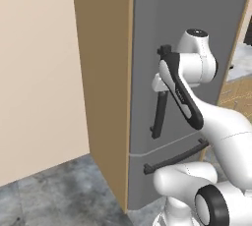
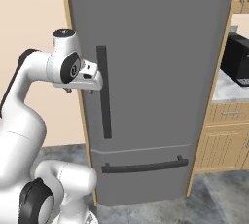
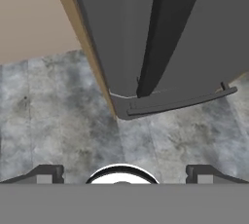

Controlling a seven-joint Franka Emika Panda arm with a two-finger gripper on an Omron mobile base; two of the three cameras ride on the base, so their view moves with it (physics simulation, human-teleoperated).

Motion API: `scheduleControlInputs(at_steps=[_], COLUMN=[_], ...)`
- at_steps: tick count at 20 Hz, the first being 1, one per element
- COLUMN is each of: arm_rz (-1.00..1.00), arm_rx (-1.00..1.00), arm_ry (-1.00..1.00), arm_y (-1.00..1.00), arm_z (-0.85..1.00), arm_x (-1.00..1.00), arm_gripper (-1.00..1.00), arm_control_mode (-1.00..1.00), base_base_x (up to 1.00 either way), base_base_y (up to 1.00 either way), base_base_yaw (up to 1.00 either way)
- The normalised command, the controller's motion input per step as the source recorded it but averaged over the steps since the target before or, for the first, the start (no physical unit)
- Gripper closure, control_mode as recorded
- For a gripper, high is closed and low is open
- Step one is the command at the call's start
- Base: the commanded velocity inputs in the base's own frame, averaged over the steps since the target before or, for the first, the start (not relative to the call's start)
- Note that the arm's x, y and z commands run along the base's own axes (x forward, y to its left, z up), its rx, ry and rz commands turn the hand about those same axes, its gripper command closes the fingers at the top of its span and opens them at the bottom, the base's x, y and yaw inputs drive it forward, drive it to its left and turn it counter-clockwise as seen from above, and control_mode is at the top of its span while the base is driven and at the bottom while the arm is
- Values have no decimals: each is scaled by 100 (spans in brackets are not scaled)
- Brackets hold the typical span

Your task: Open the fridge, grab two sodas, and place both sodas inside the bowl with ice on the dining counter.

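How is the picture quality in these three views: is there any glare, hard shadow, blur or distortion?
Left base view: flat, even light, no glare on the fridge door; edges slightly soft. Right base view: equally even, the vertical handle casts no hard shadow. Hand view: steep perspective makes the fridge door taper toward the mottled floor, and the open end effector fingertips sit cropped at the bottom edge.

One fridge [image 2: 160,72] is seen, its door shut. Two dark handles are counted on it: one vertical bar handle [image 2: 103,91] on the upper door and one horizontal handle [image 2: 144,166] on the lower drawer. Two tan side panels [image 1: 103,82] are visible. One black appliance [image 2: 237,58] is counted on one countertop [image 2: 224,89], above tan cabinets [image 2: 224,138]. One end effector [image 3: 124,175] with two fingertips [image 3: 46,174] is shown.
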Motion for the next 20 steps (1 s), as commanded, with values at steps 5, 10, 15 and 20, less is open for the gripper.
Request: scheduleControlInputs(at_steps=[5, 10, 15, 20], arm_rz=[0, 0, -3, -1], arm_rx=[0, 0, 0, 5], arm_ry=[0, 0, -6, -25], arm_y=[0, 0, -23, -64], arm_z=[0, 0, -29, -63], arm_x=[0, 0, 10, 4], arm_gripper=[-100, -100, -100, -100], arm_control_mode=[100, 100, -100, -100], base_base_x=[0, 8, 0, 0], base_base_y=[57, 43, 0, 0], base_base_yaw=[-14, -6, 0, 0])
